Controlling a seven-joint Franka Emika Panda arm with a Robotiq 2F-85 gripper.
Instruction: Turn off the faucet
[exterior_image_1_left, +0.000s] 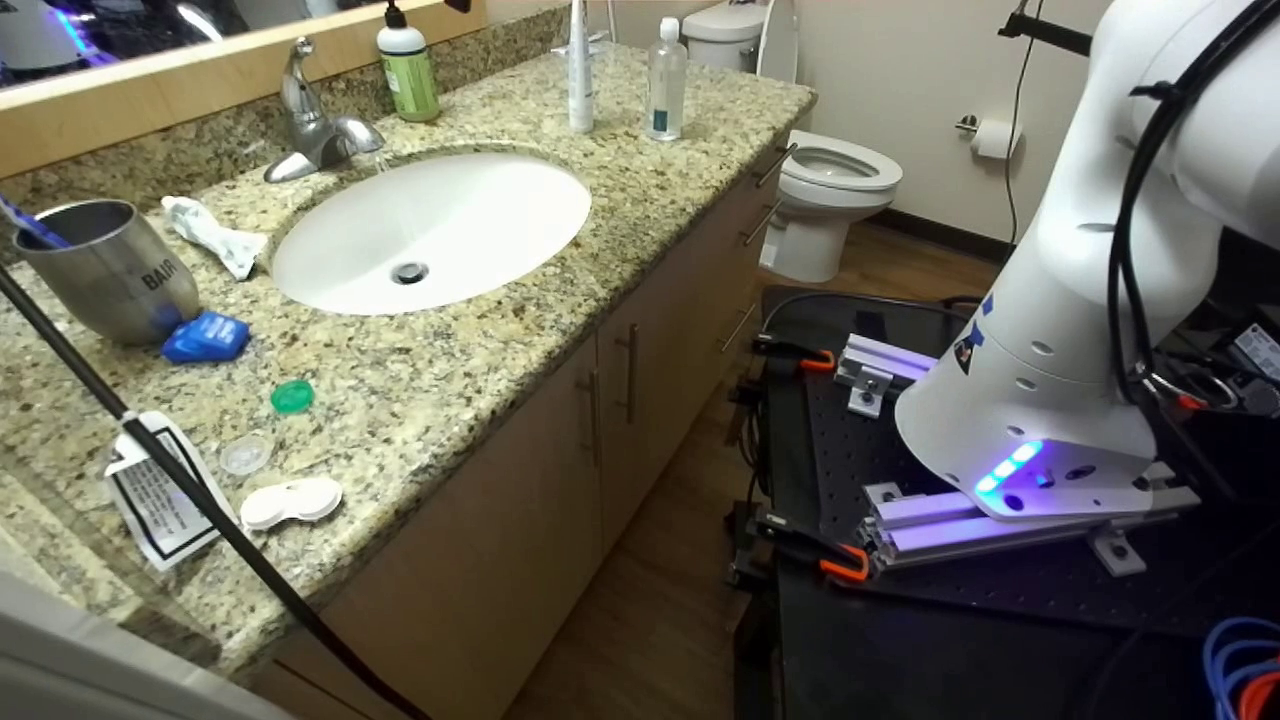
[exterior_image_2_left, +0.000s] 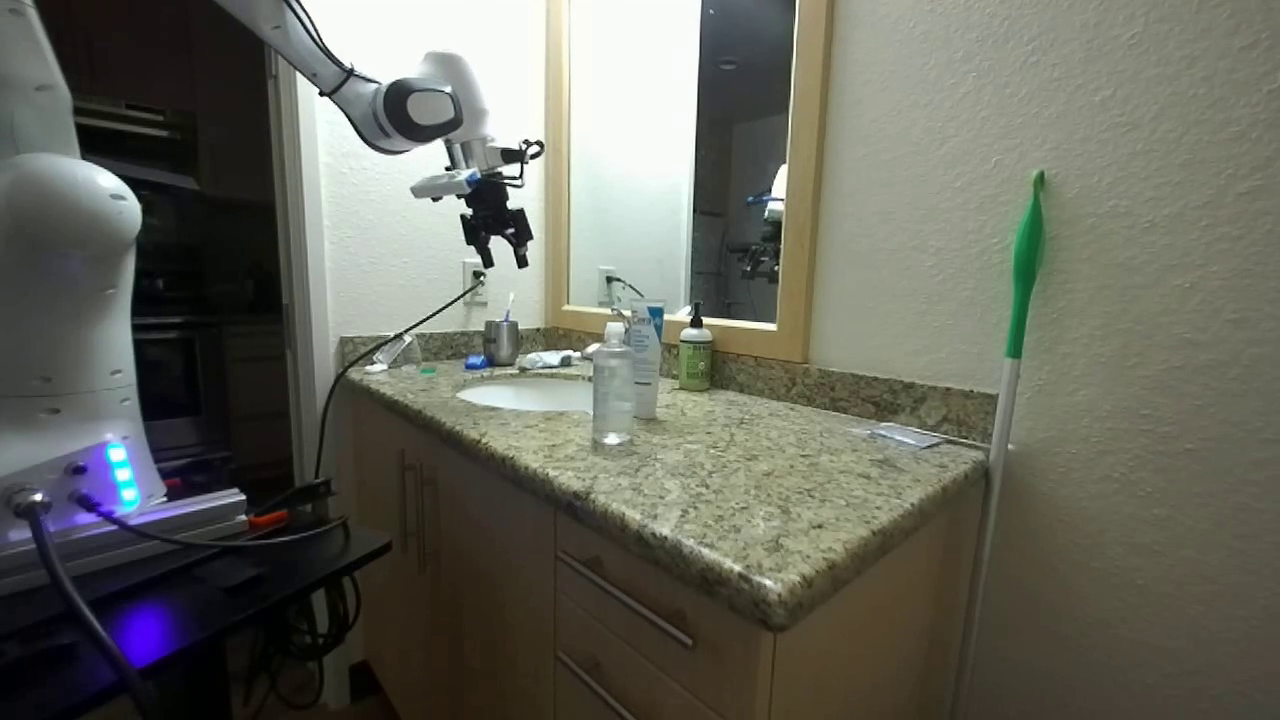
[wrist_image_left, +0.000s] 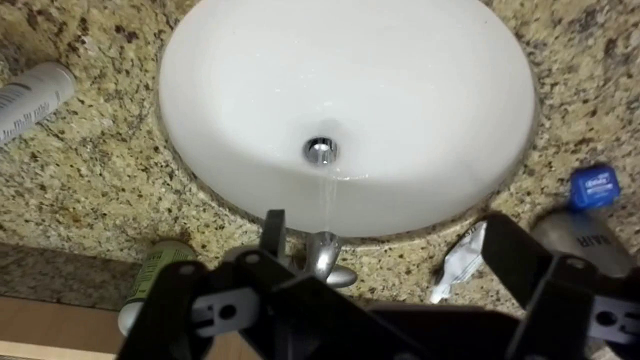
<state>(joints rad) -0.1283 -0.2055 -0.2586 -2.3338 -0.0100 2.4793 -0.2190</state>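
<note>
The faucet (exterior_image_1_left: 318, 135) is a shiny silver tap at the back edge of the white oval basin (exterior_image_1_left: 520, 215); its lever points up. In the wrist view the faucet (wrist_image_left: 324, 255) shows at bottom centre, partly hidden by a gripper finger. Water runs from its spout toward the drain. In an exterior view bottles mostly hide the faucet. My gripper (exterior_image_2_left: 505, 262) points down, held high above the counter. In the wrist view the gripper's fingers (wrist_image_left: 390, 235) are wide apart with nothing held between them; the left finger overlaps the faucet in view. The gripper is out of frame in an exterior view.
A green soap bottle (exterior_image_1_left: 410, 75), a white tube (exterior_image_1_left: 580, 80) and a clear bottle (exterior_image_1_left: 665, 85) stand beside the basin. A metal cup (exterior_image_1_left: 120, 275), a crumpled white tube (exterior_image_1_left: 215, 235) and blue floss (exterior_image_1_left: 207, 338) lie opposite. A mirror (exterior_image_2_left: 640, 150) is behind the counter.
</note>
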